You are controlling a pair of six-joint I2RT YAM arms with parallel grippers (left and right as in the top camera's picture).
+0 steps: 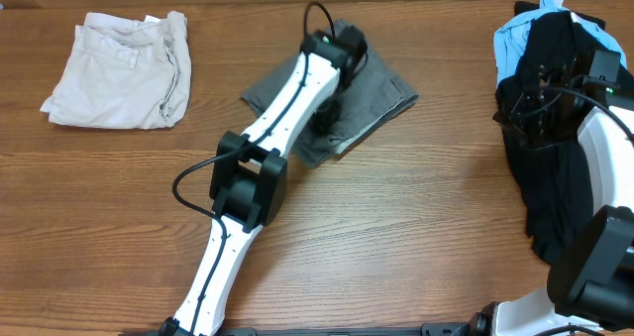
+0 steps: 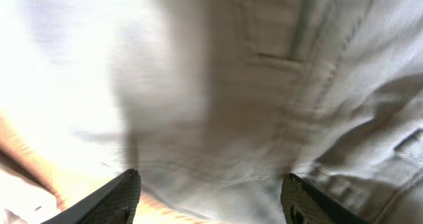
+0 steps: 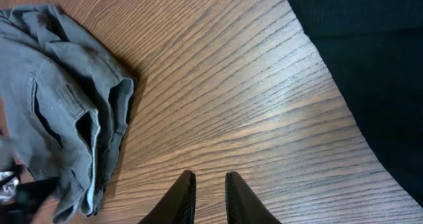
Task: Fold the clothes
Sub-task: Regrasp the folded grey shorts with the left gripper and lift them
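Note:
Mid-grey shorts (image 1: 381,93) lie folded on the wooden table at centre back. My left gripper (image 1: 342,54) is moving just above them. In the left wrist view its jaws (image 2: 211,197) are wide open, with the blurred grey fabric (image 2: 264,85) close in front and nothing gripped. My right gripper (image 1: 543,96) hovers over a black garment (image 1: 555,177) at the right edge. In the right wrist view its fingers (image 3: 210,184) are almost together and empty above bare wood, with the grey shorts (image 3: 53,105) to the left and the black garment (image 3: 370,52) to the right.
Folded beige shorts (image 1: 119,68) lie at the back left. A light-blue garment (image 1: 515,39) sits under the black one at the back right. The left arm (image 1: 248,177) stretches diagonally across the table's middle.

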